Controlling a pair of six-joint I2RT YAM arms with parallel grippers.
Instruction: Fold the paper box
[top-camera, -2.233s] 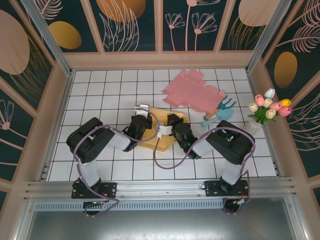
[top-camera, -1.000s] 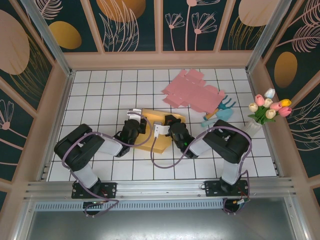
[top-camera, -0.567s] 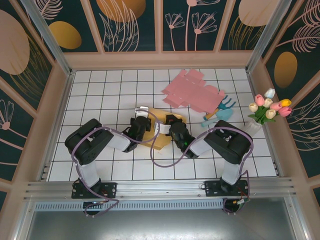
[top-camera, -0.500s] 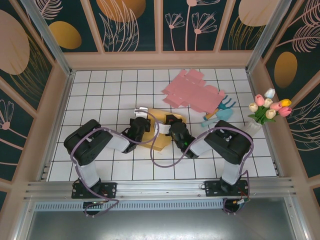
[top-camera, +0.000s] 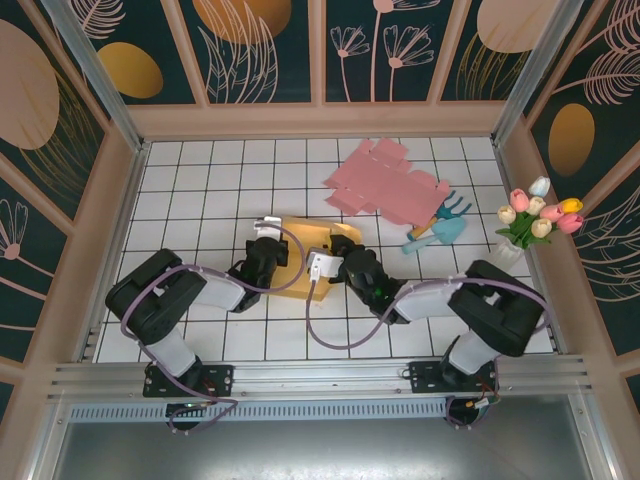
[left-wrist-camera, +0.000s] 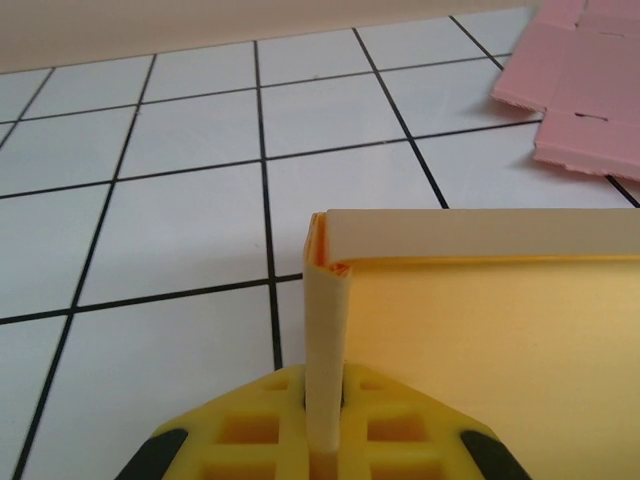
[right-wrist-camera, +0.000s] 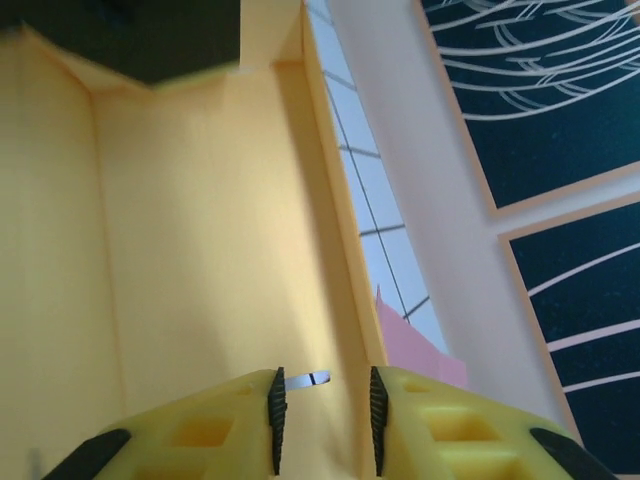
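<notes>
Now the half-folded yellow paper box (left-wrist-camera: 480, 330) sits in the middle of the counter (top-camera: 200, 200), the left hand (left-wrist-camera: 322, 440) pinching one raised wall, the right hand (right-wrist-camera: 322, 410) a little spread beside another wall, so next it probably must pinch and stand that wall up.

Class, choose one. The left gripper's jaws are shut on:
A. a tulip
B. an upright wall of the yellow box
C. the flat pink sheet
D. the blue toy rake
B: the left wrist view shows the left gripper pinching a thin upright wall of the yellow box, with the pink sheet lying flat beyond it.
</notes>
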